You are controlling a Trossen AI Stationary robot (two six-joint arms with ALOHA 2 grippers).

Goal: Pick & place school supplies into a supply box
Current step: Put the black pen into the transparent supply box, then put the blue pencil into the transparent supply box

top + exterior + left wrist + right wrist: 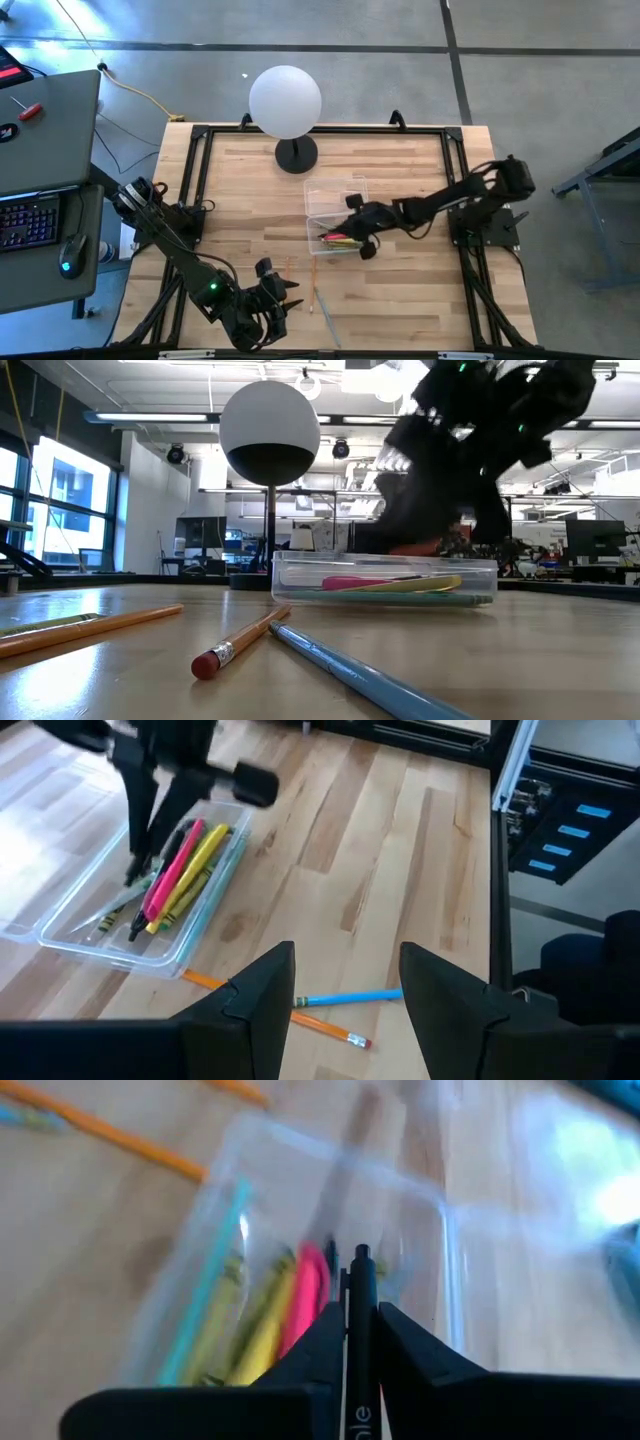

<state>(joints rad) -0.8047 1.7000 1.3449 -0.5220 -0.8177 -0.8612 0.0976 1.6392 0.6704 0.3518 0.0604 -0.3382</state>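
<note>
Clear supply box point(335, 215) sitting open near the middle of the wooden tabletop point(400, 290), just in front of the white globe lamp point(285, 100). Inside the box: a pink marker point(172, 868), a yellow marker point(192, 870), a teal pen point(208, 1285) along one long wall, and some darker pieces beneath them, too jumbled to name.

Right gripper point(352, 232) poised over the box, tilted down into it. Fingers point(315, 1345) pressed against a black pen point(360, 1330) on both sides, pen upright between them with its tip pointing into the box above the markers. Same grip seen from the left wrist view as a thin dark rod point(140, 830) slanting down toward the box contents.

Left gripper point(268, 300) hovering at the front edge of the tabletop, well apart from the box. Fingers point(265, 995) about half open, nothing between them.

Still out on the tabletop, in front of the box: an orange pencil with a red eraser point(240, 645), a blue pen point(350, 675) lying just beside it and crossing near its tip, and a second orange pencil point(90, 628) farther off to the side, with a yellowish item at the far edge of the low view, cut off and unclear.
</note>
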